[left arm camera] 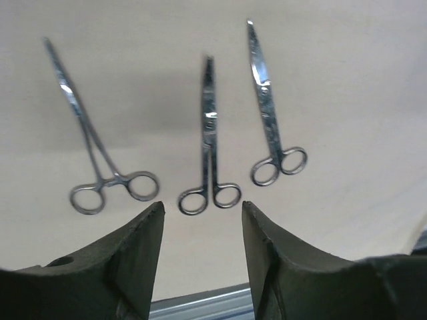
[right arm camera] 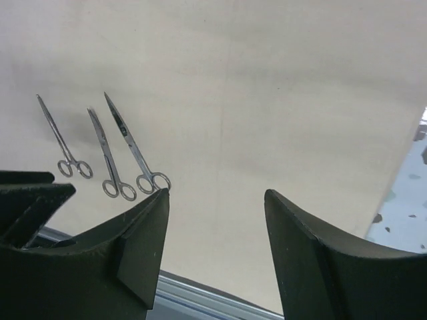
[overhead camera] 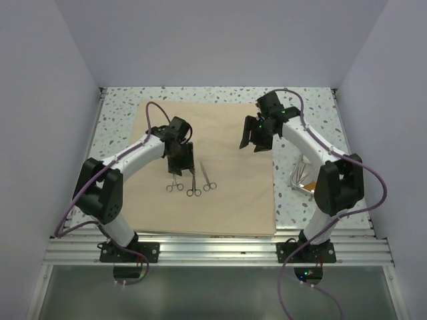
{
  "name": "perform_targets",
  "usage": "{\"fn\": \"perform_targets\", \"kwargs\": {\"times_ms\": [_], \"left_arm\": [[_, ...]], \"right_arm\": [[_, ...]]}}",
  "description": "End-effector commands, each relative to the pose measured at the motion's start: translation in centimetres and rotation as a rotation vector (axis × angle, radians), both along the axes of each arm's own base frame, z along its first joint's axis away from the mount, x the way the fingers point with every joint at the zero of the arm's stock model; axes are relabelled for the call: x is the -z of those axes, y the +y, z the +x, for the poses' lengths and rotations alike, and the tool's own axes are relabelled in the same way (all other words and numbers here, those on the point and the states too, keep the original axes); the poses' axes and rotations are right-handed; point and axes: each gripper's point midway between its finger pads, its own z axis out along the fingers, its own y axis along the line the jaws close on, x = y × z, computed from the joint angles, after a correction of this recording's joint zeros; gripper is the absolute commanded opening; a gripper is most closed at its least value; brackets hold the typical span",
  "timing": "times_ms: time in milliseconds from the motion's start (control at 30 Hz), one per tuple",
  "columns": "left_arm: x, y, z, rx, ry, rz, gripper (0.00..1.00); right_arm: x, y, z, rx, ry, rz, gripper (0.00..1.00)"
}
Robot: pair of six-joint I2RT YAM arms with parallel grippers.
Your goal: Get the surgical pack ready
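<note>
Now we see the surgical pack spread flat on the speckled table, filling the centre of the top view. Three steel instruments lie side by side on its lower left part. Our left gripper hangs above the left two, fingers apart and holding nothing. Our right gripper hovers over the pack's upper right, fingers wide and empty. A metal tray sits at the right, off the pack.

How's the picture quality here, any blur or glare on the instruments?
Left wrist: glare streaks on the three instruments, left gripper's fingers blurred. Right wrist: instruments small but sharp, right gripper's fingers dark, soft. Top external: even light on the fabric sheet, faint shadows.
</note>
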Motion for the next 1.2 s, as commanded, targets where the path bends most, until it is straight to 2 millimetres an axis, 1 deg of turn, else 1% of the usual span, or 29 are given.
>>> {"fn": "perform_targets", "kwargs": {"times_ms": [0,100,233,333,533,633,800,933,1000,1033,1067,1133,1167], "left_arm": [[0.0,3.7,2.0,-0.044,-0.079,0.207,0.53],[1.1,4.9,2.1,-0.014,-0.064,0.287,0.47],[2.4,5.2,2.2,0.001,-0.046,0.3,0.43],[2.7,5.9,2.9,-0.012,-0.042,0.312,0.4],[3.5,6.9,3.3,-0.022,-0.02,0.321,0.37],[4.6,6.9,2.8,-0.017,0.008,0.319,0.37],[5.9,6.0,2.2,-0.024,0.034,0.264,0.37],[7.1,6.2,1.6,-0.03,0.067,0.268,0.35],[7.6,6.5,1.7,-0.038,0.074,0.265,0.32],[8.0,6.7,1.4,-0.039,0.088,0.265,0.31],[8.2,6.9,1.3,-0.041,0.093,0.265,0.26],[8.8,7.4,1.0,-0.044,0.105,0.27,0.24],[9.0,7.5,0.9,-0.041,0.109,0.266,0.2]], "right_arm": [[-2.1,-1.5,-2.2,-0.047,-0.043,-0.066,0.63],[-2.1,-1.4,-2.9,-0.047,-0.045,-0.041,0.63],[-1.7,-1.6,-3.5,-0.053,-0.034,-0.041,0.63],[-1.7,-1.6,-3.6,-0.059,-0.033,-0.044,0.63],[-1.1,-1.4,-3.8,-0.067,-0.015,-0.031,0.63],[-1.0,-1.2,-3.8,-0.073,-0.011,-0.028,0.63],[-0.9,-1.1,-3.8,-0.077,-0.007,-0.024,0.63],[-0.6,-0.9,-3.9,-0.083,0.002,-0.015,0.63],[-0.6,-0.8,-3.8,-0.084,0.001,-0.008,0.63],[-0.5,-0.7,-3.7,-0.083,0.001,-0.006,0.63],[-0.4,-0.6,-3.7,-0.082,0.005,-0.002,0.63],[-0.3,-0.4,-3.6,-0.083,0.006,0.01,0.63],[-0.2,-0.2,-3.7,-0.086,0.008,0.015,0.63]]}}
